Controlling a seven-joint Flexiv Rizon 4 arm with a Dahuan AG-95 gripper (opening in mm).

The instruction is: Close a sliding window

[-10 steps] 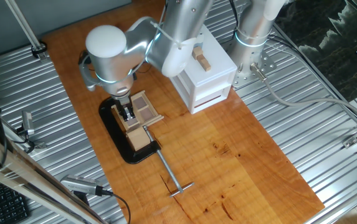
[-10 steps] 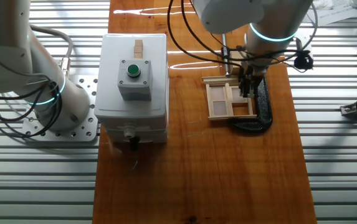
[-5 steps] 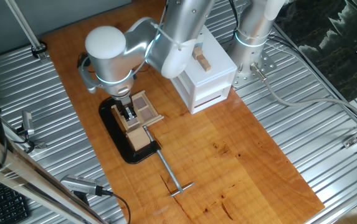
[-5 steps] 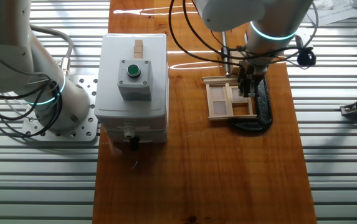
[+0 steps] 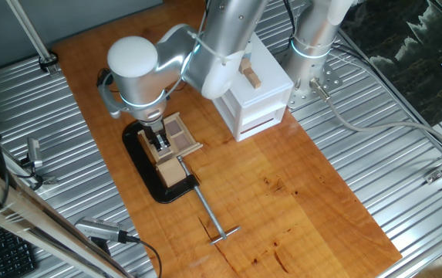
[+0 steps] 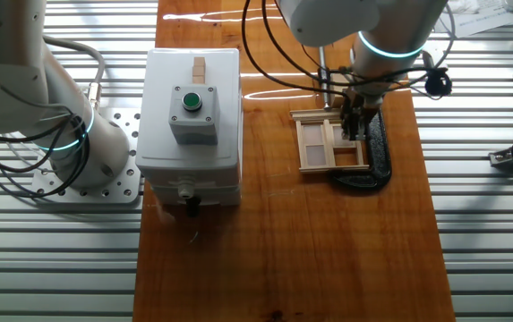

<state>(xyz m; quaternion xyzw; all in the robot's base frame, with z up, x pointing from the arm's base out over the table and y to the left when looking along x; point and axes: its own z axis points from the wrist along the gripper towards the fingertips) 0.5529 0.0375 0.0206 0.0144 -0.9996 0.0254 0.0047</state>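
The sliding window (image 6: pixel 320 145) is a small light-wood frame with panes, set in wooden rails and held on the wooden board by a black clamp (image 6: pixel 377 165). It also shows in one fixed view (image 5: pixel 178 133), beside a plain wooden block (image 5: pixel 171 170) in the clamp. My gripper (image 6: pixel 354 130) points straight down at the window's clamp-side edge, its dark fingers close together and its tips at the frame. In both fixed views the gripper (image 5: pixel 159 143) sits over the window's clamp-side half. Nothing shows between the fingers. The contact spot itself is hidden by the fingers.
A white box (image 6: pixel 189 116) with a green button (image 6: pixel 192 100) stands on the board to the left of the window; it also shows as a white box (image 5: pixel 253 89). The clamp's metal screw handle (image 5: pixel 214 218) sticks out across the board. A second arm's base (image 6: pixel 77 152) stands on the ribbed metal table.
Almost nothing: the arm's wrist has shifted a hair, and the gripper stays at the window's edge. The window has not visibly slid.
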